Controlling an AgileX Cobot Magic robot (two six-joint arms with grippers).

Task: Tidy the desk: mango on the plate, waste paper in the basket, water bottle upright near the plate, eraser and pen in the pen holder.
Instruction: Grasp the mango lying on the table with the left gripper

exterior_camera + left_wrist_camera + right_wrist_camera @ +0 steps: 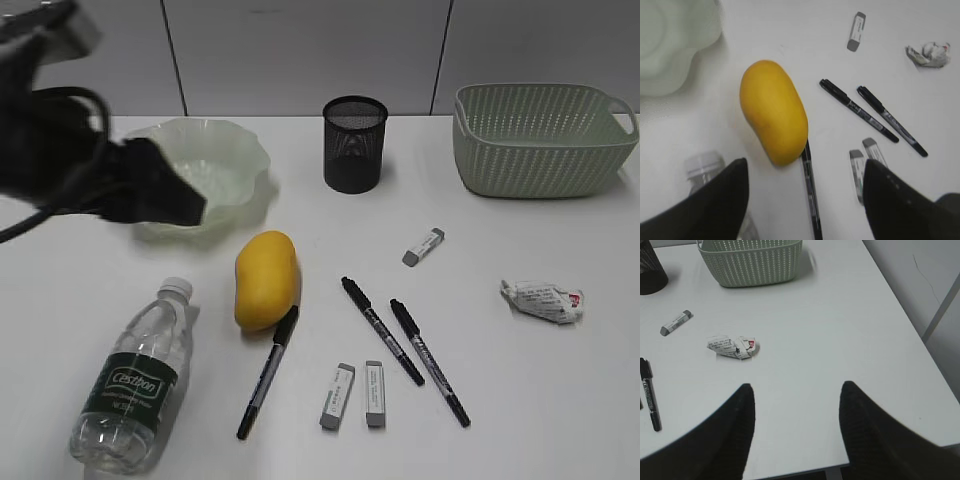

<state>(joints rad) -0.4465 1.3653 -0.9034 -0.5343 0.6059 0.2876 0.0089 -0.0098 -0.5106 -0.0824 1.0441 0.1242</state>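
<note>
Mango (pixel 773 111) lies on the desk (pixel 520 400) beside the plate (pixel 215 165), touching a pen (pixel 810 192). Left gripper (pixel 805 200) hovers to the left of it, jaws wide apart, empty. Right gripper (pixel 796 432), also parted and empty, hangs near the waste paper (pixel 732 347).

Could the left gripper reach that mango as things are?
Probably yes. The left gripper hangs open to the left of the mango, nothing lying between them. A pen touches the fruit's lower end and the plate sits beside it, so a careful descent looks wise.
</note>
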